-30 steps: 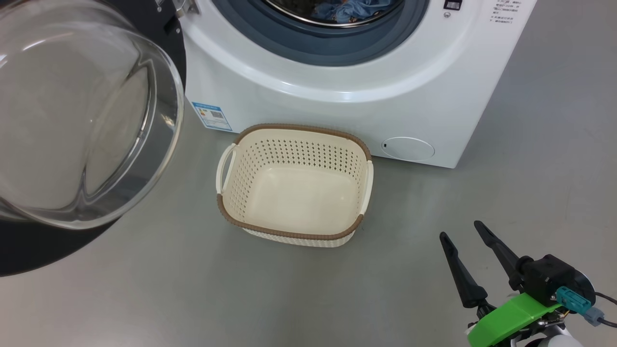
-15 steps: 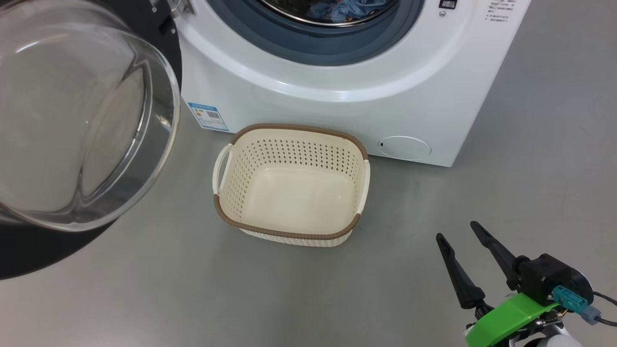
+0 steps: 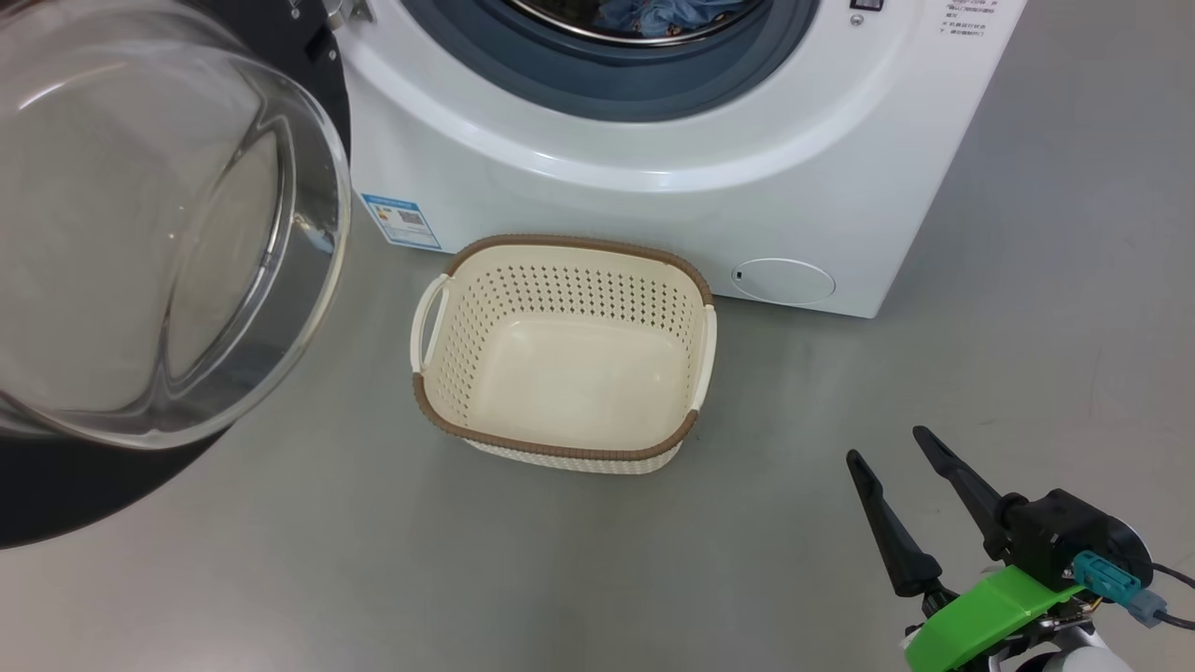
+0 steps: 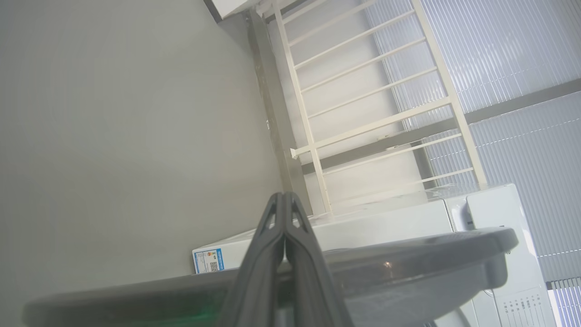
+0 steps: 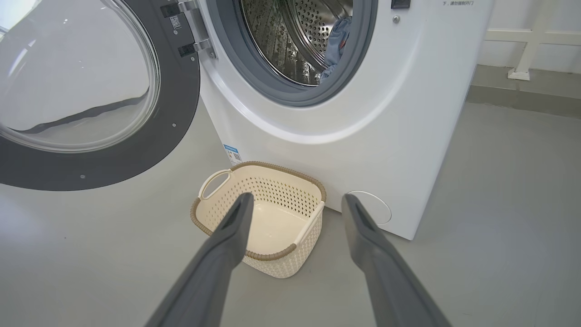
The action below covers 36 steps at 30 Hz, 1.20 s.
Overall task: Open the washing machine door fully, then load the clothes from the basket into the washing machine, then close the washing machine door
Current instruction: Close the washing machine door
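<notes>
Right fingers [image 3: 892, 532] still spread — basket [image 3: 569, 289] unmoved, view shifted

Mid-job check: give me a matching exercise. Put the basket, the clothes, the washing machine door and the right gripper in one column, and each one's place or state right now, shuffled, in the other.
Things:
1. basket
2. clothes
3. washing machine door
4. right gripper

Place or state:
A. swung open on its hinge
B. fingers spread, holding nothing
C. empty, standing on the floor
D. lying inside the drum

Pairs: 1-C, 2-D, 3-A, 4-B
</notes>
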Tool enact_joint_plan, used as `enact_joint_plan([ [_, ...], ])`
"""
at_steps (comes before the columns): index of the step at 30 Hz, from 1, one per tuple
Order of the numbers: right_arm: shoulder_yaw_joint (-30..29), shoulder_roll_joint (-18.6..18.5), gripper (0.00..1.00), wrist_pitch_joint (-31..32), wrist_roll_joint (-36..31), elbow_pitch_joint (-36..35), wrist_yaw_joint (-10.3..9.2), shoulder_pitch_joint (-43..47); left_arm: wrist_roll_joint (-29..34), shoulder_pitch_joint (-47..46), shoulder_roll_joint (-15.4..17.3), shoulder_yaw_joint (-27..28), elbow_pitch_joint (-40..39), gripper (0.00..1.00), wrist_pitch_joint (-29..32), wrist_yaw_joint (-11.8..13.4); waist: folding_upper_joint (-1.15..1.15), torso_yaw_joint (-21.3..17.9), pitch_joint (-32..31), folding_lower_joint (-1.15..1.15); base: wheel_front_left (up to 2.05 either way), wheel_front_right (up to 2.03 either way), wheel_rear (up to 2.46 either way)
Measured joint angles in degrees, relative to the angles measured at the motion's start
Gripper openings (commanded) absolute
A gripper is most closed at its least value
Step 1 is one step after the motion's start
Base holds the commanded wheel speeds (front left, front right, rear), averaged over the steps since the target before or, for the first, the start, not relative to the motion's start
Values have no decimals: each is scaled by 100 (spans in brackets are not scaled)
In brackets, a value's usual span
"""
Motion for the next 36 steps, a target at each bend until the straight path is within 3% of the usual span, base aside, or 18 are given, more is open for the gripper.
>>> enact_joint_plan([
  [13,10,1,100,8,38,8,0,-1,-366,238,-45,-121,-506,0,977,60,0,34,6,0,0,0,0],
  [26,45,66,100,-37,52,131,0,-14,-1092,466,-375,-176,-1229,0,2049,96,0,-33,-25,0,0,0,0],
  [36,53,141,100,-158,63,294,0,-57,-1457,795,-588,-264,-2001,0,2821,442,0,-178,-48,0,0,0,0],
])
